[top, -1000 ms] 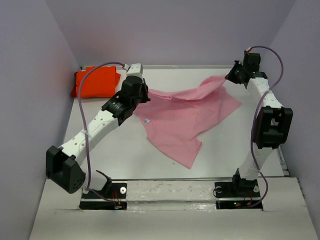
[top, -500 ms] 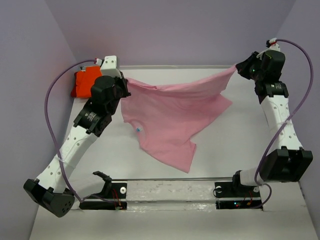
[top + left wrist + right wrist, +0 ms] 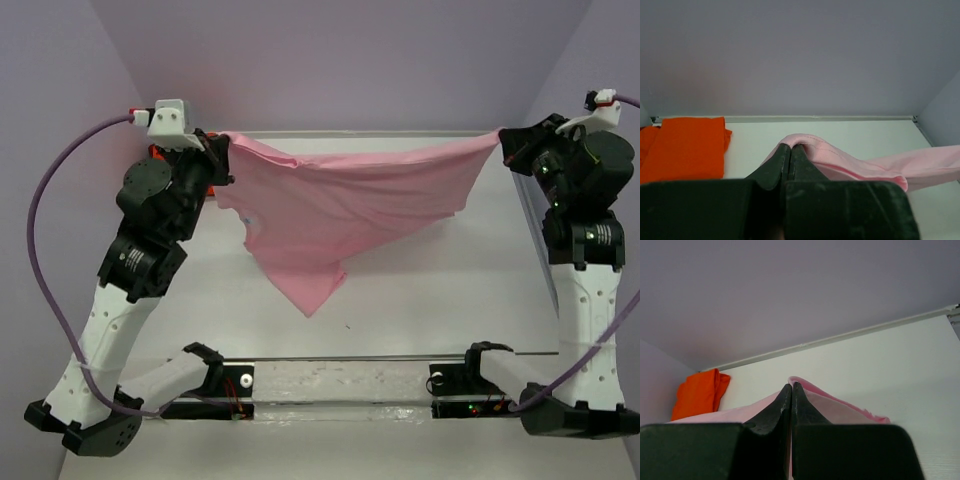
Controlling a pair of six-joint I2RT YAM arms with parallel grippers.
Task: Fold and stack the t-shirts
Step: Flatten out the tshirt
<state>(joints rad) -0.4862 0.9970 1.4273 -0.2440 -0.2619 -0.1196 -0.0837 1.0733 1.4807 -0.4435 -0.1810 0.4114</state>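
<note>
jaws of left gripper (image 3: 222,160) and right gripper (image 3: 505,143) pinch the pink t-shirt (image 3: 340,200), now raised and pulled wide above the bench (image 3: 430,295), ready for flattening.

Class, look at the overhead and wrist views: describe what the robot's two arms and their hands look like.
The left arm and right arm have white links joined by bulky black joints. A purple cable loops alongside each. The left hand and right hand are black, with two flat fingers tapering to narrow tips. The black bases carry small lights.
</note>
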